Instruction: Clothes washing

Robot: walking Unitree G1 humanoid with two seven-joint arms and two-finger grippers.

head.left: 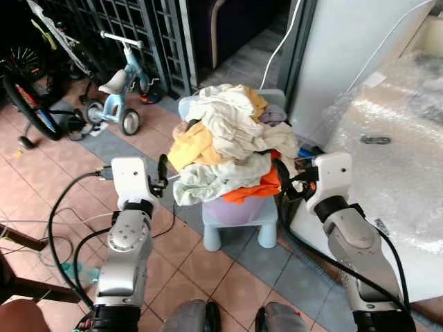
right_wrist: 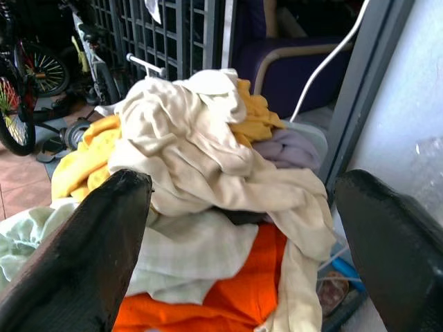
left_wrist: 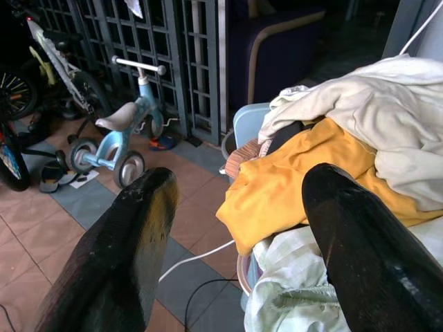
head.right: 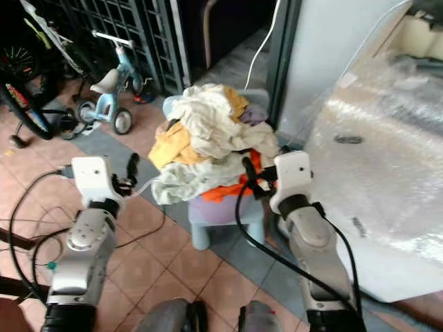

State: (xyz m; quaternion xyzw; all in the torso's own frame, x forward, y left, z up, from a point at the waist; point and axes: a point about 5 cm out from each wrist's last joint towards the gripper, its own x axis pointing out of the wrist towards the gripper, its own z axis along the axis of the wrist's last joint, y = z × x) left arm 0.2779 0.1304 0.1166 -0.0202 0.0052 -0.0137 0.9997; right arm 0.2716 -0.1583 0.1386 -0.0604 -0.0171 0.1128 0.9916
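At nine o'clock the left gripper [head.left: 163, 168], jaws apart, flanks the heaped cream, yellow and orange laundry pile [head.left: 228, 142] in a lilac plastic basket [head.left: 235, 209] (perched on a pale blue stool [head.left: 239, 228]). At three o'clock, right gripper [head.left: 282, 173], also spread. Likely next: the right gripper reaching for clothes on the pile.

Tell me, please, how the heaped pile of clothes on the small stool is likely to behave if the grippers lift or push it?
The clothes pile looks soft and floppy, so it would likely sag and drape. Pieces already hang over the light blue stool, so loose ones may slide off. The open left gripper and right gripper flank it; one pinch probably lifts only some garments.
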